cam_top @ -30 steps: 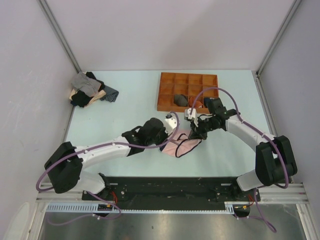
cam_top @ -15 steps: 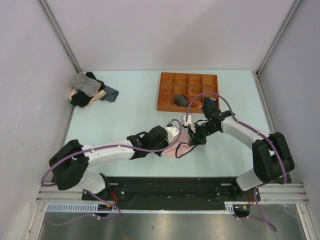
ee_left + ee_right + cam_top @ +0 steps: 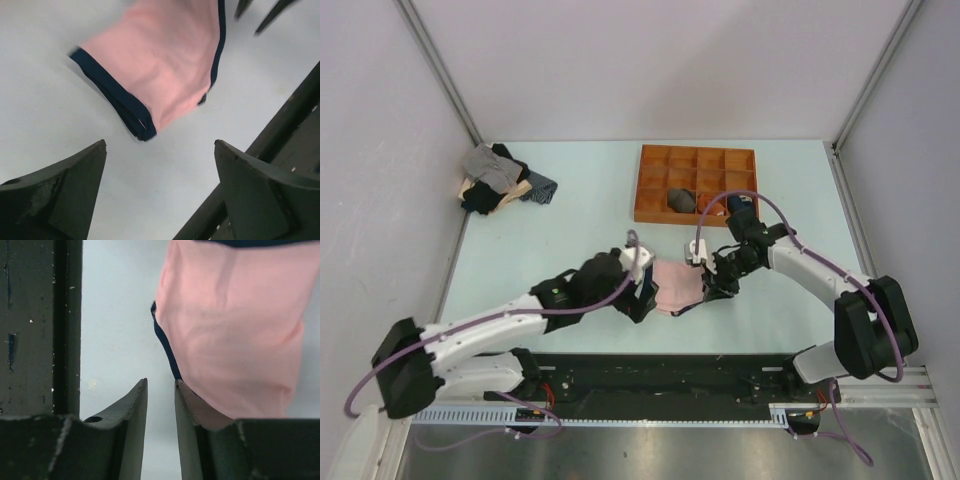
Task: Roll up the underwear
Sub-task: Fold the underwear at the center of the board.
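The left gripper [image 3: 160, 145] gapes wide, nothing between its fingers [image 3: 65, 190]. The underwear [image 3: 155, 65] lies flat on the table [image 3: 40, 75] just beyond their tips. The right gripper [image 3: 161, 384] shows a narrow, empty gap, with pink fabric against one finger's outer side.

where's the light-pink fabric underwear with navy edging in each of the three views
top external: the light-pink fabric underwear lies mid-table, nearer than the orange compartment tray.
left wrist: underwear in the upper middle.
right wrist: underwear in the upper right, running off the top.
shared landmark: the black base plate at the table's near edge: bottom, lower right, left respectively.
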Action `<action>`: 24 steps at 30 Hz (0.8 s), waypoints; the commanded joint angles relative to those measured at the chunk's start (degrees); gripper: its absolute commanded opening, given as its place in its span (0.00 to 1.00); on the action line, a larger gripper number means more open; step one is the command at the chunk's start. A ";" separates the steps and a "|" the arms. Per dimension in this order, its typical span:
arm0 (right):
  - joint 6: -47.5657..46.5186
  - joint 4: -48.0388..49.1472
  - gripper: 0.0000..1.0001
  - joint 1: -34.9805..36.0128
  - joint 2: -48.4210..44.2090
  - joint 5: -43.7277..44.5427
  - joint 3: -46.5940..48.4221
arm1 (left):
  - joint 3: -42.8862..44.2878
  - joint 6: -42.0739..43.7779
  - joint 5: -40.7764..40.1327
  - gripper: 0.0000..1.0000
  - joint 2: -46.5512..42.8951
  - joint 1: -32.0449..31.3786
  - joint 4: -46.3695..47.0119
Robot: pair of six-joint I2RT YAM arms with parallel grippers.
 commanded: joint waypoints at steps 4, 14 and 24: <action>-1.71 14.89 0.39 15.04 -4.12 6.12 -3.21 | -2.49 -6.31 7.16 0.97 -7.42 13.26 2.59; 7.62 30.68 0.53 28.00 3.25 26.55 -5.68 | -2.31 -8.87 0.21 0.98 -15.86 18.81 -2.69; 7.80 32.18 0.50 29.59 8.80 30.69 -7.35 | -2.05 -11.24 5.04 0.96 -9.27 20.30 1.26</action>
